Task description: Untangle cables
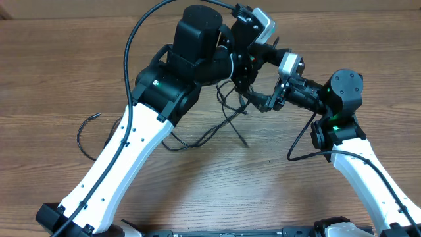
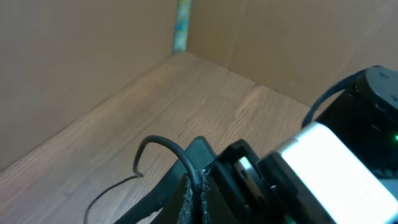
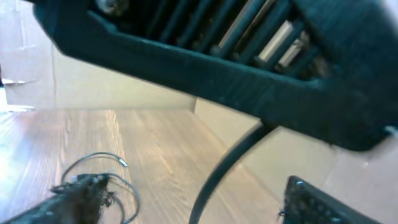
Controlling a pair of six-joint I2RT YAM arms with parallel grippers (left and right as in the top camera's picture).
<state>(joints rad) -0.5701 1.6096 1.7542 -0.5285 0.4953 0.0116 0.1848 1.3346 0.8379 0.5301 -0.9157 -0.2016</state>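
Left jaws clamped on the thin black flexible cables (image 1: 231, 125), loops hanging to the wooden surface (image 1: 197, 191). Right jaws open beside them. I'd pinch one strand and pull slowly.

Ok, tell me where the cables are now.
In the overhead view the cables hang at centre, pinched in the left gripper, with the open right gripper close on their right.

You see table (image 1: 197, 191): pale wood-grain, matt, smooth. cables (image 1: 230, 113) over table: thin black sheath, smooth, slight sheen. Above table, left arm (image 1: 125, 155) and right arm (image 1: 368, 178): white glossy plastic links, black matt plastic joints. left claw (image 2: 194, 186): black pads, ribbed. wall (image 2: 74, 56) behind table: brown, cardboard look, matt.
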